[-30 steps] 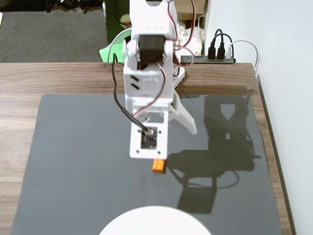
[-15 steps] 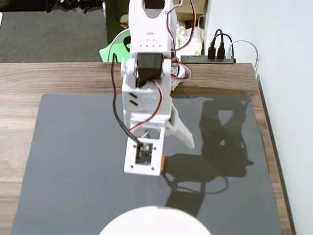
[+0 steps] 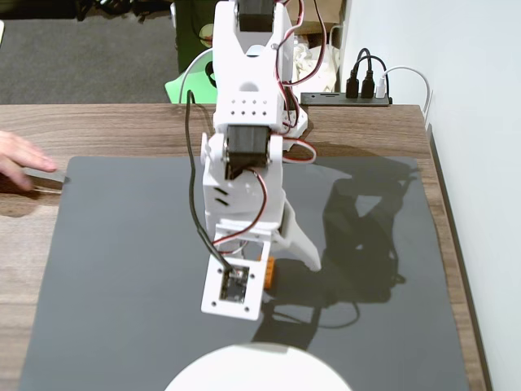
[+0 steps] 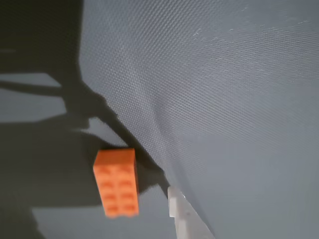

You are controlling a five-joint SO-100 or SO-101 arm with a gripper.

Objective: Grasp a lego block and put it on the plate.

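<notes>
Arm (image 3: 244,163) lowered, hand (image 3: 20,159) on dark mat (image 3: 122,269)

The lego block (image 4: 116,182) is bright orange plastic, smooth with a slight sheen; the mat (image 4: 239,99) beneath it is dark grey with a fine woven texture close up, faintly reflective in the fixed view; the desk (image 3: 106,130) shows brown wood grain, matt; the arm (image 3: 244,163) is white plastic; the plate (image 3: 252,371) looks smooth and plain white.
</notes>
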